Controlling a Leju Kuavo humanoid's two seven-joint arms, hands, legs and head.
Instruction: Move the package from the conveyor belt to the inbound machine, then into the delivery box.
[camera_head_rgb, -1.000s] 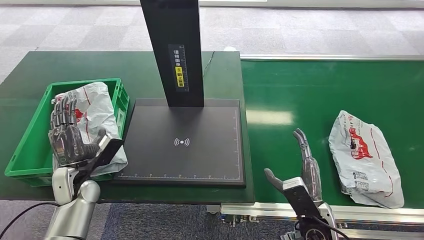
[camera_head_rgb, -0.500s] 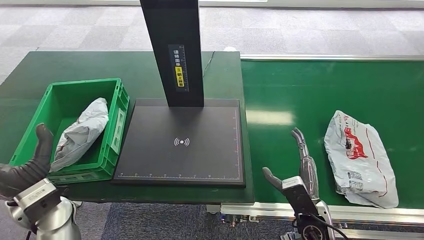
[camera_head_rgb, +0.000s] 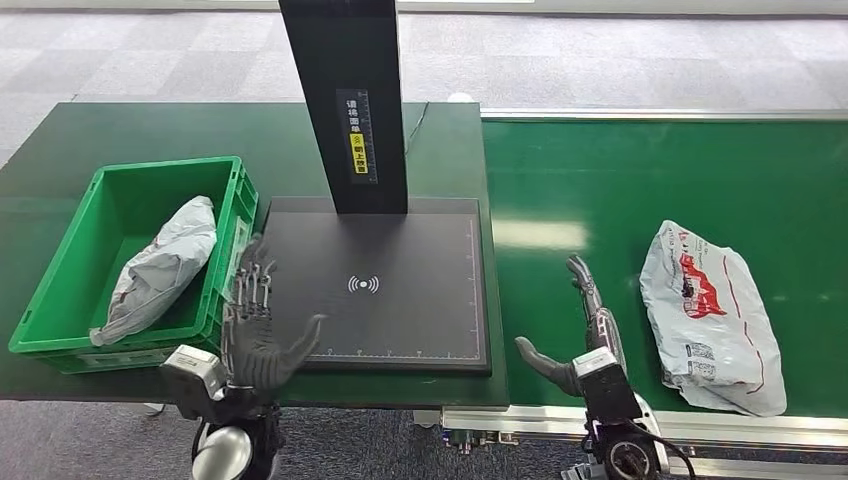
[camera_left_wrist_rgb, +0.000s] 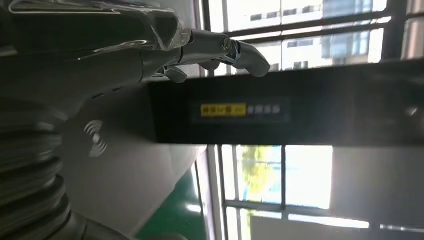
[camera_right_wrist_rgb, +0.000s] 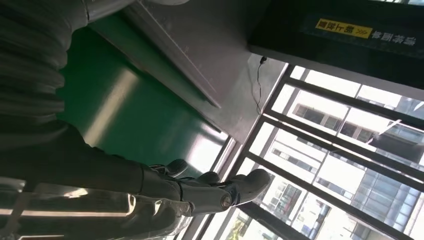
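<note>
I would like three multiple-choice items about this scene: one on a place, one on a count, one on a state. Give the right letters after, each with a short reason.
1. Where does the white plastic mailer package with red print lie?
A. on the black scanner platform
B. on the green conveyor belt
C. in the green plastic crate

2. How many packages show in the head view?
A. one
B. two
C. four

3. What is the state of the right hand?
A. open, holding nothing
B. gripping a package
C. pressing on the crate

Answers:
1 B: the package rests on the green conveyor belt, beside the right hand.
2 B: one on the belt, and one grey crumpled package in the green plastic crate.
3 A: its fingers are spread apart and nothing is in them; it is apart from the package.
</note>
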